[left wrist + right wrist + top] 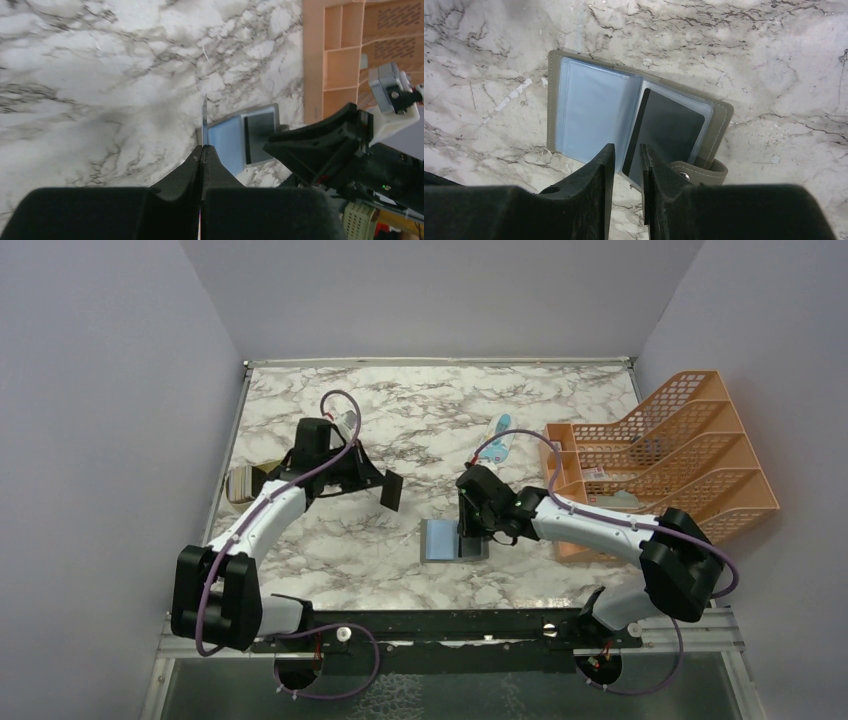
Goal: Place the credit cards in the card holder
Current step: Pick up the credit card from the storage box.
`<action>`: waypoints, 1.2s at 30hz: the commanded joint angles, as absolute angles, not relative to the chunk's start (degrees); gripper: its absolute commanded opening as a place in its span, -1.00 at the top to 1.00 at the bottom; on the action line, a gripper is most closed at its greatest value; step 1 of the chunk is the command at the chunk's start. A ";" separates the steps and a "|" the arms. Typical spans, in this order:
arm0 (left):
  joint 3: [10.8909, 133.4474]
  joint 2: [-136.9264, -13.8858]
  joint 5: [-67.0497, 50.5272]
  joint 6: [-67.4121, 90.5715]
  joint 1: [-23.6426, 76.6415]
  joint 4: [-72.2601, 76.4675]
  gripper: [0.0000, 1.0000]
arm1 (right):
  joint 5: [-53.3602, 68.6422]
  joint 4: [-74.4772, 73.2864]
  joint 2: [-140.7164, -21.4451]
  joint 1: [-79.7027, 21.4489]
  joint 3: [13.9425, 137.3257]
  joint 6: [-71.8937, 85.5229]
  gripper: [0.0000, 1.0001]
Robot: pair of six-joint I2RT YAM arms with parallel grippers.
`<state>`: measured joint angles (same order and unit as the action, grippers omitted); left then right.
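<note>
While the left gripper [202, 147] is clamped fully shut on a thin dark card [204, 117], seen edge-on and poking out past its fingertips, the right gripper [626, 156] has its jaws only a little apart. They straddle the inner edge of a second dark card [669, 131], which sits in the right pocket of the card holder [589, 115]. Can't tell if they actually touch it. The holder lies open and flat on the marble table [400, 400], near the middle. The left arm reaches forward with its wrist turned toward the centre, its card held in the air and well apart from the holder. The right arm stretches leftward past the orange rack [680, 440], its fingers angled down over the holder.
</note>
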<state>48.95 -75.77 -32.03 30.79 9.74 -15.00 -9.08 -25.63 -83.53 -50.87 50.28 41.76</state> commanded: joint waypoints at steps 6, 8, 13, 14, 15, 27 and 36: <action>40.38 -70.87 -34.89 42.94 18.66 -0.65 1.00 | -12.60 -27.40 -82.24 -50.56 49.07 43.32 0.53; 38.67 -70.48 -35.30 44.99 20.06 2.61 1.00 | -10.82 -26.14 -81.94 -50.53 48.78 43.48 0.53; 32.83 -67.63 -39.01 53.41 21.83 14.19 1.00 | -3.95 -19.16 -75.27 -50.27 44.43 46.19 0.45; 31.99 -67.13 -39.52 54.65 22.00 15.17 1.00 | -2.82 -16.83 -72.57 -50.27 42.97 47.12 0.42; 31.59 -66.74 -39.84 55.16 22.06 15.43 1.00 | -1.74 -14.28 -69.80 -50.27 41.34 47.87 0.39; 29.53 -64.89 -44.47 58.27 24.20 20.15 1.00 | 7.11 3.64 -58.71 -50.24 34.99 57.49 -0.01; 29.01 -64.58 -46.05 62.10 25.71 24.80 1.00 | 7.14 3.92 -61.37 -50.26 36.53 62.41 -0.05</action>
